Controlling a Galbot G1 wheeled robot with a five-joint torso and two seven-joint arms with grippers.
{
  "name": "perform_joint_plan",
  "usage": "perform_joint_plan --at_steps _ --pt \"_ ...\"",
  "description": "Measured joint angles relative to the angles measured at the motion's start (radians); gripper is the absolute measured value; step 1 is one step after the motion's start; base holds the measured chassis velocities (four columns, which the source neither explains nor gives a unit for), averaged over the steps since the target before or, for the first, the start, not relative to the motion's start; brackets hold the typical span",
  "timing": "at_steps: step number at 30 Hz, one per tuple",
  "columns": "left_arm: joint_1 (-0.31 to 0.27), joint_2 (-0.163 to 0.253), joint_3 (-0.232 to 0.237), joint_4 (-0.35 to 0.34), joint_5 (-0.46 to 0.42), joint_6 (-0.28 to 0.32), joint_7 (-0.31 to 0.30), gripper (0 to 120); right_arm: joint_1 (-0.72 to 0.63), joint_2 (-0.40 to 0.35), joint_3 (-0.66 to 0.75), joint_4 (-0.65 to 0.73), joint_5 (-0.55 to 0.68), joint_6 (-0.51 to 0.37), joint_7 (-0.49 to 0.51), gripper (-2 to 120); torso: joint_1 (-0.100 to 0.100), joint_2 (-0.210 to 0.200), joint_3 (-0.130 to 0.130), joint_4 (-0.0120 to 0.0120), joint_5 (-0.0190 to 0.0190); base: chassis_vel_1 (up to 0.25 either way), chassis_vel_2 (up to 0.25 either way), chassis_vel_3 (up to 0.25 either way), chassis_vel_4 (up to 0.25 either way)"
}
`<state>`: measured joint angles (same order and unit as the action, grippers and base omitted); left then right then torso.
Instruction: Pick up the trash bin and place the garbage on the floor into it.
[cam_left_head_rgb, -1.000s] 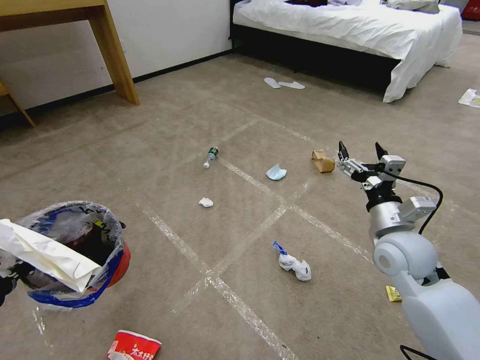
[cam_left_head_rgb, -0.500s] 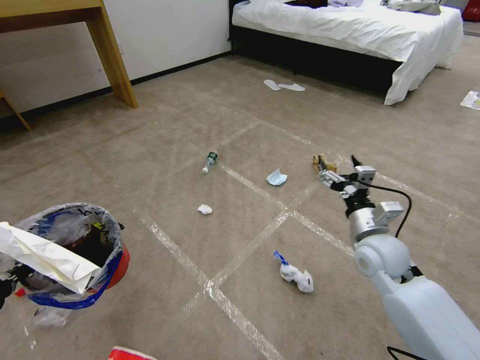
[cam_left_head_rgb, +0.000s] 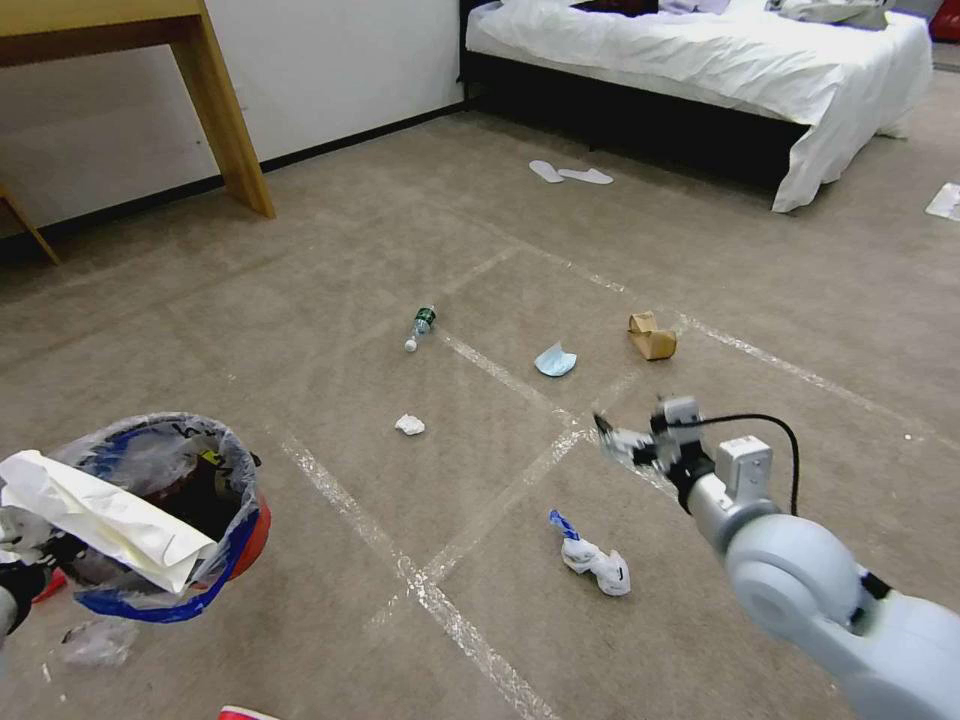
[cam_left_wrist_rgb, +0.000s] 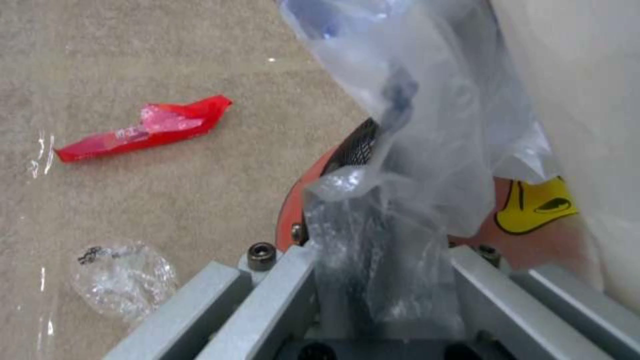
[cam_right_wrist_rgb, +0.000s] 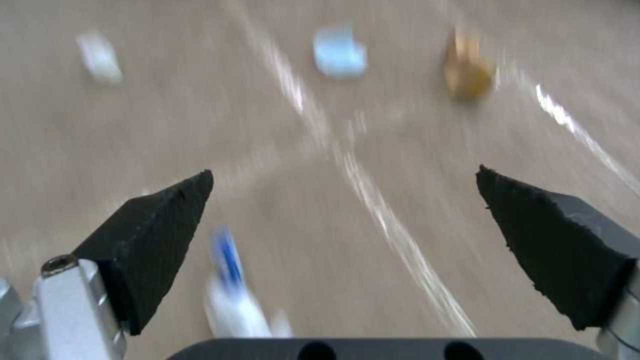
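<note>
Trash bin: the small round red bin (cam_left_head_rgb: 215, 520) with its crinkly clear, blue-edged liner hangs above the beige carpet floor (cam_left_head_rgb: 330, 330), mouth up to take litter.
Left tool (cam_left_wrist_rgb: 373, 280): clamped on the bin's rim and liner.
Right tool (cam_right_wrist_rgb: 343, 215): jaws wide, poised over the crumpled white-and-blue tissue (cam_left_head_rgb: 592, 552), well apart from the bin.

**Surfaces and materials**

Floor (cam_left_head_rgb: 330, 250): matt short-pile carpet, crossed by glossy clear tape (cam_left_head_rgb: 470, 620). Bin (cam_left_head_rgb: 252, 530): smooth red plastic, lined with a crinkly, shiny clear bag (cam_left_head_rgb: 150, 455); creased white paper (cam_left_head_rgb: 100, 515) lies across its mouth. Right pincer (cam_right_wrist_rgb: 343, 187): rough matt black pads (cam_right_wrist_rgb: 160, 210) on brushed metal. Wrapper (cam_left_wrist_rgb: 143, 130): glossy red film. Bed (cam_left_head_rgb: 720, 60): soft white cloth. Counter leg (cam_left_head_rgb: 225, 115): smooth wood.
</note>
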<state>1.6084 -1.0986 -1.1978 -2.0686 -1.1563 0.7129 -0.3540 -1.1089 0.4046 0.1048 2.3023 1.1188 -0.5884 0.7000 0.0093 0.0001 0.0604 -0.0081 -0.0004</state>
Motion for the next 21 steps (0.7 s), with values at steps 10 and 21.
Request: perform_joint_plan --at_steps 10,21 --pt "-0.002 -0.013 0.005 0.016 0.038 -0.008 0.029 0 0.051 -0.154 -0.102 0.022 0.234 -0.162 0.022 100 0.000 0.000 0.000 0.0000 0.0007 0.000 0.000 0.000 0.000" --pt "-0.012 -0.027 0.012 0.022 0.056 -0.008 0.026 0 0.186 -0.095 -0.422 -0.126 0.155 -0.156 -0.067 100 0.000 0.000 0.000 -0.0003 0.0004 0.000 0.000 0.000 0.000"
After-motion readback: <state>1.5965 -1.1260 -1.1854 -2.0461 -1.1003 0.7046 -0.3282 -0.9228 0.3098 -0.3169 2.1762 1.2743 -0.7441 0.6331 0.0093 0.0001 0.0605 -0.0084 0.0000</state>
